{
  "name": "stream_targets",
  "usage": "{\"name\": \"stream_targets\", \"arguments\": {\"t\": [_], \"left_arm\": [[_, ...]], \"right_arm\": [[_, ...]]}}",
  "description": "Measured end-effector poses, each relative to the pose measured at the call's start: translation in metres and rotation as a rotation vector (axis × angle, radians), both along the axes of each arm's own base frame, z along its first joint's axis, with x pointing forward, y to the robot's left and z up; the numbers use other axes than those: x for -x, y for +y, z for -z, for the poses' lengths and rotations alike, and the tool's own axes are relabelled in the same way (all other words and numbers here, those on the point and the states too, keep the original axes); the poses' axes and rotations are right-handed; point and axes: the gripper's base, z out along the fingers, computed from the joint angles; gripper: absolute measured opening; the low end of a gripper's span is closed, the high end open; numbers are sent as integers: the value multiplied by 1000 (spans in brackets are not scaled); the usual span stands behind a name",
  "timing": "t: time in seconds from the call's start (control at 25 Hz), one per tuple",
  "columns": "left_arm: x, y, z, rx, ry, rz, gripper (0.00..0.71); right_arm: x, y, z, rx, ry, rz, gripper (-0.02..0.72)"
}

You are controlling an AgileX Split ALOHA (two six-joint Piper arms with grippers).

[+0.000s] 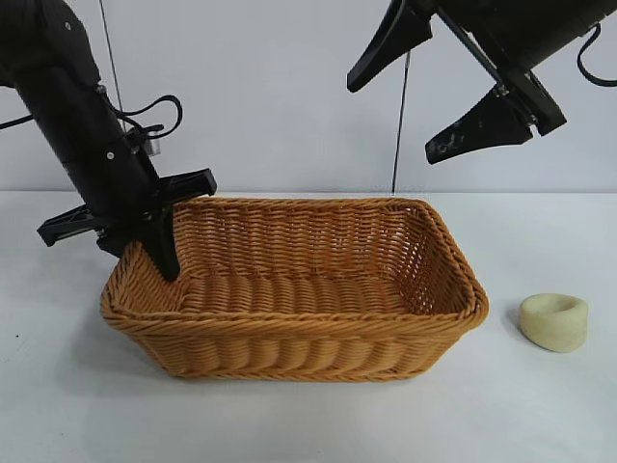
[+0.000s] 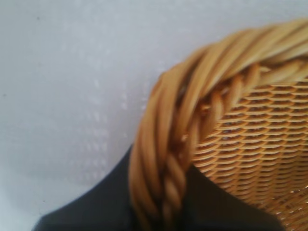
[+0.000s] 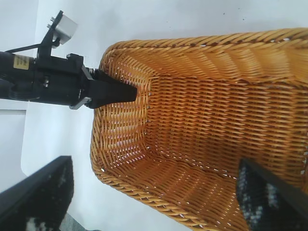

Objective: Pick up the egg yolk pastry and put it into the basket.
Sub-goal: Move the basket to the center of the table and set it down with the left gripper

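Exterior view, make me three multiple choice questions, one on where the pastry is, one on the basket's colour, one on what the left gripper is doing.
1. Where is the egg yolk pastry?
A. inside the basket
B. on the table beside the basket
C. in the right gripper

2. What colour is the basket?
A. orange-brown
B. green
C. white

3. What is the left gripper doing?
A. hanging open high up
B. holding the pastry
C. clamped on the basket's rim

Answers:
1 B, it lies on the white table clear of the basket.
2 A, the wicker is orange-brown.
3 C, its fingers straddle the braided rim; the right gripper hangs open above.
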Motion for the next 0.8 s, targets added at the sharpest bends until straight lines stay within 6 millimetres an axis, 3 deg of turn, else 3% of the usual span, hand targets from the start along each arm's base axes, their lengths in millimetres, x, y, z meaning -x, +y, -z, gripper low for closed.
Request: {"name": "stream_targets", "arguments": {"t": [0.16,0.24,0.36,0.44,0.6,0.8], "left_arm": [[0,0,0,3,1,0,138],[0,-1,0,6,3,-3,257],[0,-1,-1,8,8,-1,525],[-1,-1,-4,11,10,5,630],[-7,-4,-17,26,9,29,684],[-16,-10,-48,54,7,82,692]], "right_arm": [[0,0,0,-1,0,0,655],[0,0,0,-1,0,0,655],[0,0,0,-1,0,0,655],[0,0,0,-1,2,-1,655],[1,0,0,-2,5,-4,655],[1,0,0,-2,6,-5,655]]}}
